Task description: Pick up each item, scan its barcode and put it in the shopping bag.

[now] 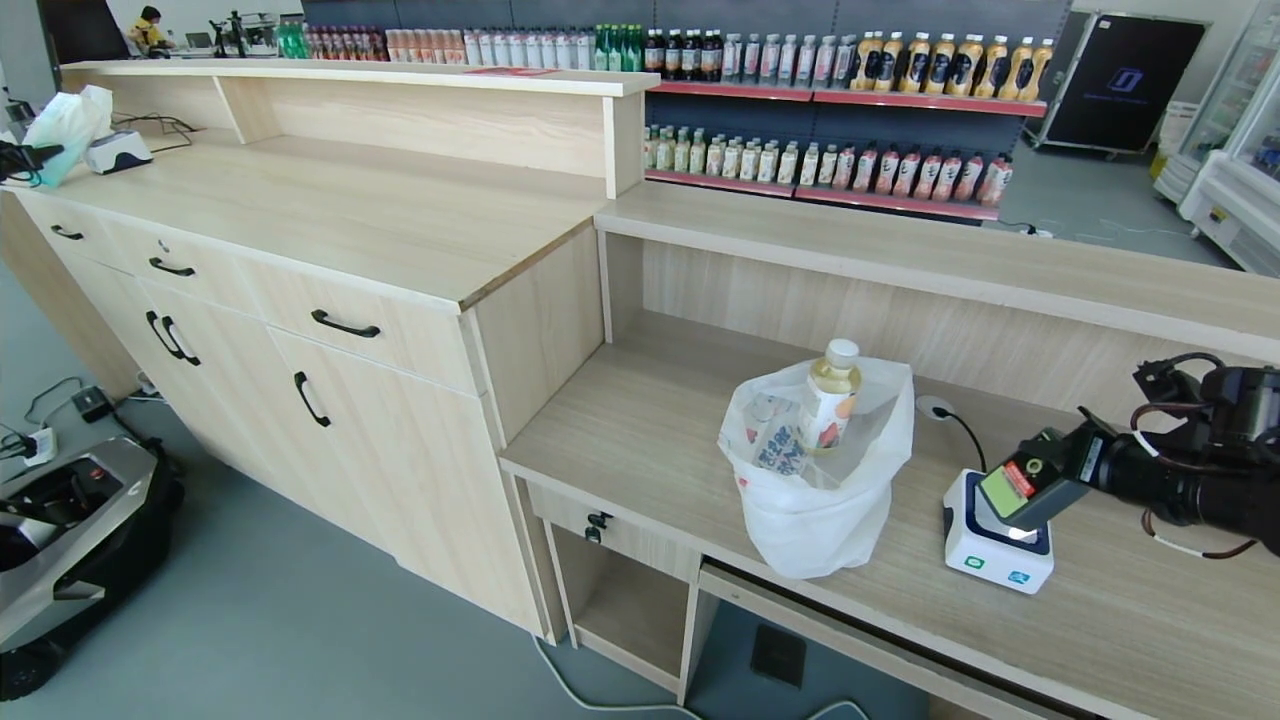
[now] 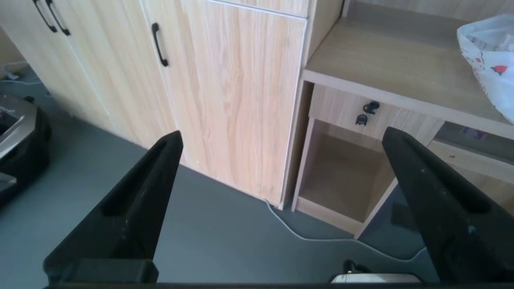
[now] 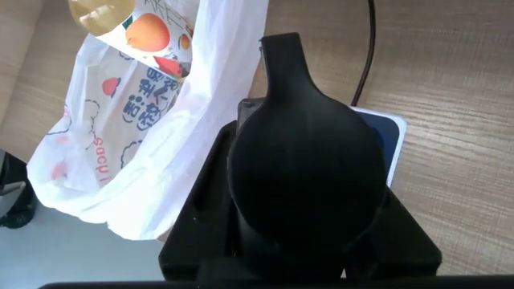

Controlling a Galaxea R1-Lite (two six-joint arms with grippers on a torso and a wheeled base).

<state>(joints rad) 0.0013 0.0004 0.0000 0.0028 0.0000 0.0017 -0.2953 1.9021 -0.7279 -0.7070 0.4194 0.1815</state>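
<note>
My right gripper is shut on a small dark box with a green face. It holds the box tilted just above the white scanner on the low wooden counter. Left of the scanner stands the white shopping bag, mouth open. A pale drink bottle stands upright inside it beside a printed packet. The right wrist view has the bag, the bottle and the scanner's blue top. My left gripper hangs open and empty over the grey floor, in front of the cabinet doors.
A taller cabinet with drawers and black handles rises left of the low counter. The scanner's black cable runs back to a hole in the counter. Shelves of bottles stand behind. An open cubby sits under the counter.
</note>
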